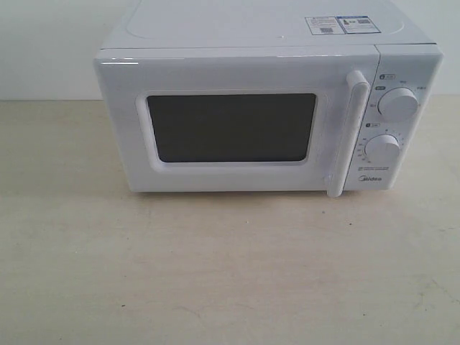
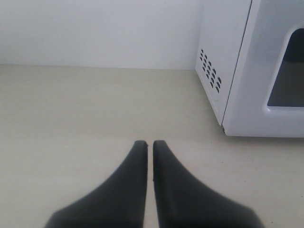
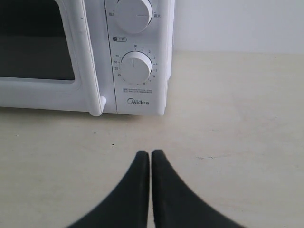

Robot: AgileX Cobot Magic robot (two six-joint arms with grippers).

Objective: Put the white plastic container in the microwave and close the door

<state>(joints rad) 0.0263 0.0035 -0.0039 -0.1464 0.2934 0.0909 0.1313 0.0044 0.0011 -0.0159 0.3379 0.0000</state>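
Out beyond the microwave's (image 1: 251, 68) left front corner, the left gripper (image 2: 149, 142) hangs low over the pale wooden table (image 1: 215, 273). Its black fingers are pressed almost together with nothing between them. On the microwave's left side wall there is a patch of slanted vent slots (image 2: 210, 70).

The microwave stands on the table against a white wall (image 1: 43, 43), front toward the exterior camera. The door (image 1: 215, 72) is shut flush with the front. Its dark window (image 1: 231, 127) gives no look inside, and the white plastic container cannot be seen in any view. The vertical white bar handle (image 1: 348, 133) runs down the door's right edge.

Right of the handle is the control panel with two round white knobs. The upper knob (image 1: 397, 104) has small characters beside it that are too fine to read. The lower knob (image 1: 382, 151) is ringed with numerals, among them 20, 25, 30 and 35. Under it, below two lines of tiny unreadable print, is the "Midea" logo (image 1: 370, 180). On the microwave's top, toward its right front, lies a label sticker (image 1: 341, 25) with blue and white blocks, its text illegible.

In front of the microwave's right end, facing the control panel, the right gripper (image 3: 150, 153) hovers over the table. It is closed, fingertip to fingertip, holding nothing.
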